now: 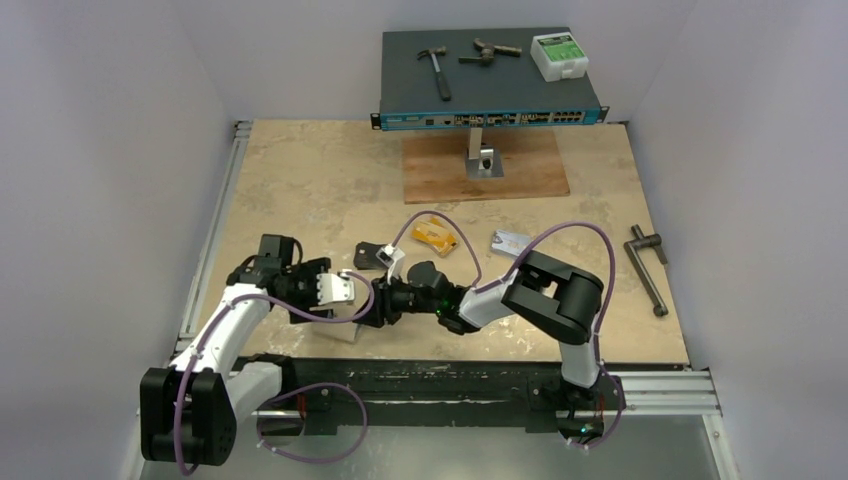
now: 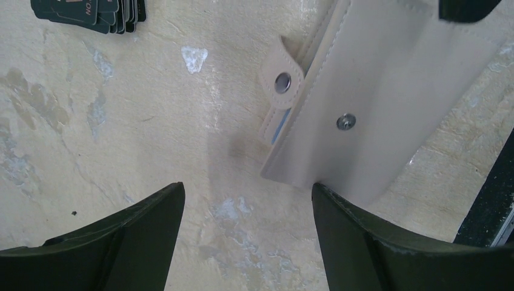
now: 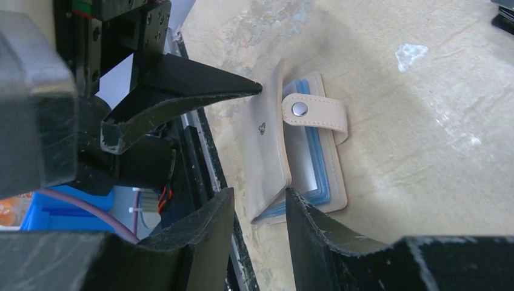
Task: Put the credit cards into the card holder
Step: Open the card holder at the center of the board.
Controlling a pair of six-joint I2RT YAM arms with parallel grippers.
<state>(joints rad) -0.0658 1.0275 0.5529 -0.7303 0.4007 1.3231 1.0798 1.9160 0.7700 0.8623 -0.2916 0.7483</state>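
**Left wrist view.** The left pincer (image 2: 247,189) stands wide, with nothing between its dark, curved fingers. The card holder (image 2: 376,103) lies ahead of the pincer and to its right, with its near corner just beside the right fingertip. The cover is pale beige and leather-like, with a stitched border. A rounded snap tab (image 2: 280,77) carries a metal stud, and a second stud (image 2: 345,122) sits on the cover. A sliver of blue shows at the holder's edge. Ahead and to the left, a dark fanned stack (image 2: 91,12) is cut off by the frame. The table (image 2: 121,151) is mottled tan and scuffed.

**Right wrist view.** The right pincer (image 3: 259,195) stands at a narrow gap. The lower end of the cover lies in line with that gap, but contact cannot be told. Only this view shows the holder partly open. The cover is raised on edge, light-blue pockets lie beneath it, and the tab lies across them. A pointed black finger (image 3: 200,88) of the left pincer touches the cover's upper edge.

**Top external view.** Only this view shows all the credit cards (image 1: 435,237). They are thin and flat: a black stack, an orange-gold stack and a silvery stack (image 1: 508,242). All lie beyond the pincers, apart from the holder.
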